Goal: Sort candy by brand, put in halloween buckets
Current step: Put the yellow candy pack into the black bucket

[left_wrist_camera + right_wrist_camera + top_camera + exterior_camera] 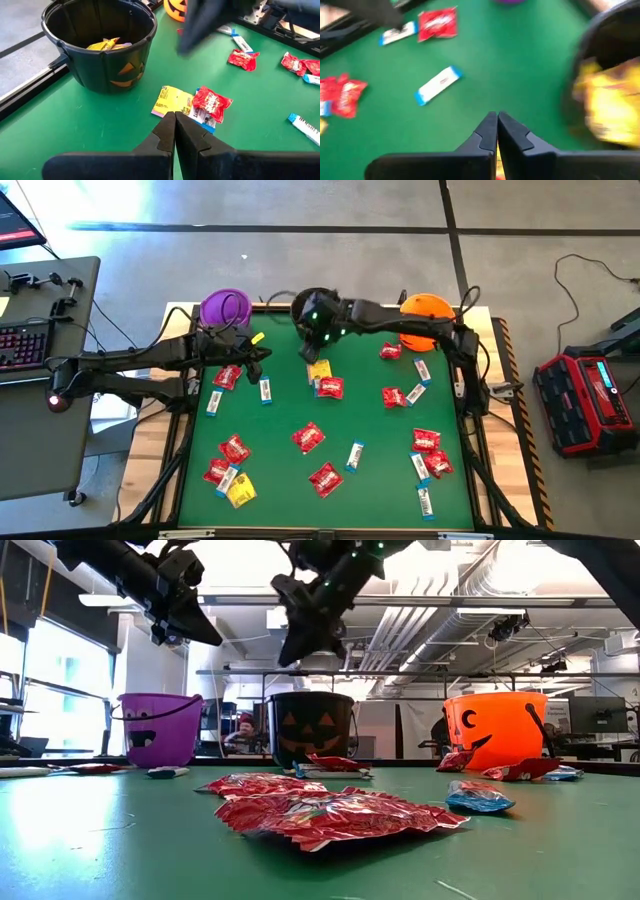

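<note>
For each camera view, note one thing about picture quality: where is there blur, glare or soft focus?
Right wrist view: yellow candy in the black bucket smeared by motion blur. Low view: near red packets soft, window glare at left. Left wrist view: the other arm blurred. High view: pale glare on the floor.

The grey concrete floor carried dark straight lines. A grey desk with a backlit keyboard stood at one side, a red and black case at the other. Exposed silver ducts ran overhead; a bright window glowed.
</note>
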### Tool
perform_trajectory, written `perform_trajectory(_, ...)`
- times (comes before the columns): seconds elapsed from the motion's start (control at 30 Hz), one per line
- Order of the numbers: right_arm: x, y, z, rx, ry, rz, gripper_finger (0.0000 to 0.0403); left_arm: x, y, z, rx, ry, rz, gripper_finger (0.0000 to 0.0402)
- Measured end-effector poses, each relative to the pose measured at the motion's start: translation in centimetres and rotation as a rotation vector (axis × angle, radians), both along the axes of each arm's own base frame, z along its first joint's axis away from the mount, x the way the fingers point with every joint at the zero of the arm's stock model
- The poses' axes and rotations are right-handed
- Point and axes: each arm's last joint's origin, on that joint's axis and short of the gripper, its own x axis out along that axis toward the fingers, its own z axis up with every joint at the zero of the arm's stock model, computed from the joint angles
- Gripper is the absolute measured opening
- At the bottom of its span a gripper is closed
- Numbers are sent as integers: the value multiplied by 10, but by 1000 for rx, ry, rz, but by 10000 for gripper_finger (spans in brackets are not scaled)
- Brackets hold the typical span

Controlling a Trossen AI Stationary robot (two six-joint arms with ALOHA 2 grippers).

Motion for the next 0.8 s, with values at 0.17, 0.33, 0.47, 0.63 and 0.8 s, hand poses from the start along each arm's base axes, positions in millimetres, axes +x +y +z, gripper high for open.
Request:
perform_trajectory(0.17,-9,23,-16,53,-12,-38,0,0,0,0,0,3,-1,0)
perform_trajectory(0.33,-37,43,-19,74,-93,-132,0,0,0,0,1,-1,-2,0)
perform_trajectory(0.47,-58,56,-34,103,-149,-201,0,0,0,0,2,-1,-3,0)
perform_trajectory(0.63,-68,65,-62,89,-178,-245,3,0,0,0,2,-3,-5,0)
perform_trajectory(0.8,-65,58,-88,92,-116,-309,52,0,0,0,2,-3,-5,0)
